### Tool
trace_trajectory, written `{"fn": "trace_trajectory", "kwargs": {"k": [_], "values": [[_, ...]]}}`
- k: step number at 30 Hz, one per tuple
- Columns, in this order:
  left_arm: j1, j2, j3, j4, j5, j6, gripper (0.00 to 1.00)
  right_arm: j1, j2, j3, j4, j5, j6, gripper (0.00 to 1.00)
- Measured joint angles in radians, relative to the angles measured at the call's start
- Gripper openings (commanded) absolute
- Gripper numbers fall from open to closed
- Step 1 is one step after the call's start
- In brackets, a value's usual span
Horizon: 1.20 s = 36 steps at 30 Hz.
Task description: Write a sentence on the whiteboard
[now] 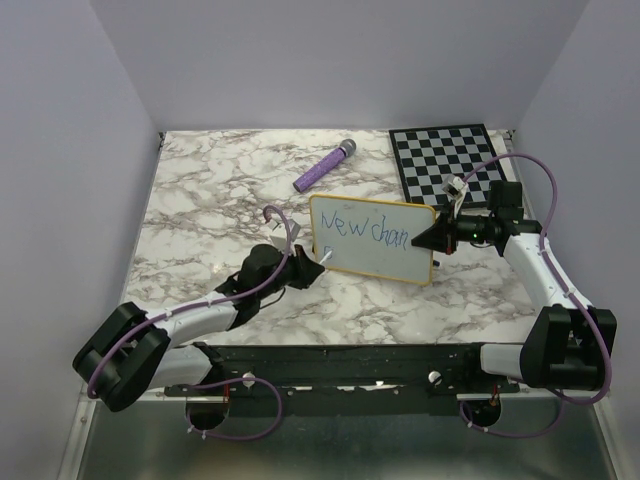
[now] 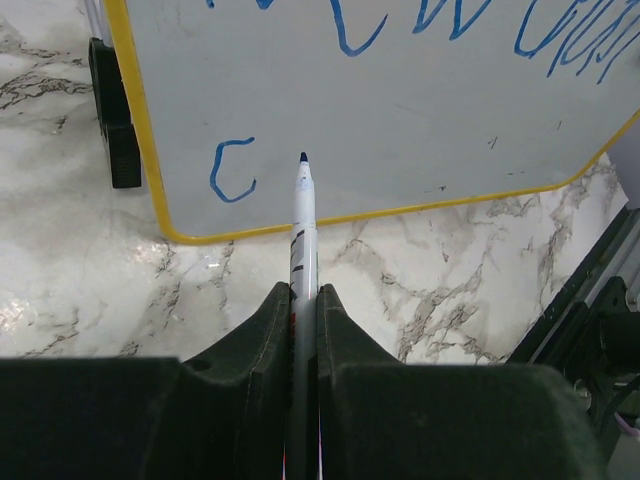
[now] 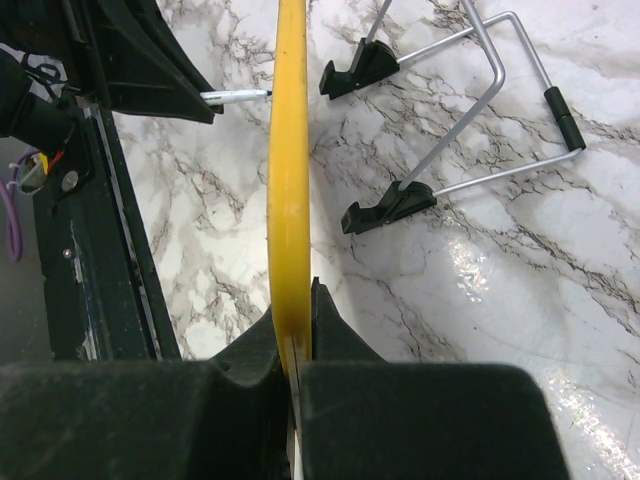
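The left end effector (image 2: 303,300) is clamped tight on a white marker (image 2: 303,215). The marker's dark tip points at the whiteboard (image 2: 400,120), just right of a blue "C" (image 2: 232,172) on the lower line. The right end effector (image 3: 296,315) is pinched shut on the whiteboard's yellow frame (image 3: 288,150). The whiteboard stands propped near the middle of the marble surface (image 1: 220,190), between the arms, and its sentence (image 1: 366,232) reads "New chan" above.

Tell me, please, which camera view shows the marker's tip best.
The left wrist view: the marker juts from the shut left gripper, its dark tip clear beside the blue "C" on the whiteboard. The top external view shows only a white sliver; the right wrist view, a thin distant rod.
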Motion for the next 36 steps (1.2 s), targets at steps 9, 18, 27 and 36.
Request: {"fn": "trace_trajectory", "kwargs": {"k": [9, 18, 27, 36], "values": [[-0.035, 0.005, -0.014, 0.002, -0.016, 0.0, 0.0, 0.0, 0.0, 0.0, 0.0, 0.0, 0.0, 0.01], [-0.078, 0.013, -0.014, -0.024, -0.096, 0.0, 0.0, 0.0, 0.0, 0.0, 0.0, 0.0, 0.0, 0.01], [-0.079, 0.05, 0.002, -0.056, -0.132, 0.0, 0.0, 0.0, 0.0, 0.0, 0.0, 0.0, 0.0, 0.01], [-0.079, 0.068, 0.054, -0.092, -0.149, 0.006, 0.0, 0.0, 0.0, 0.0, 0.0, 0.0, 0.0, 0.01]]}}
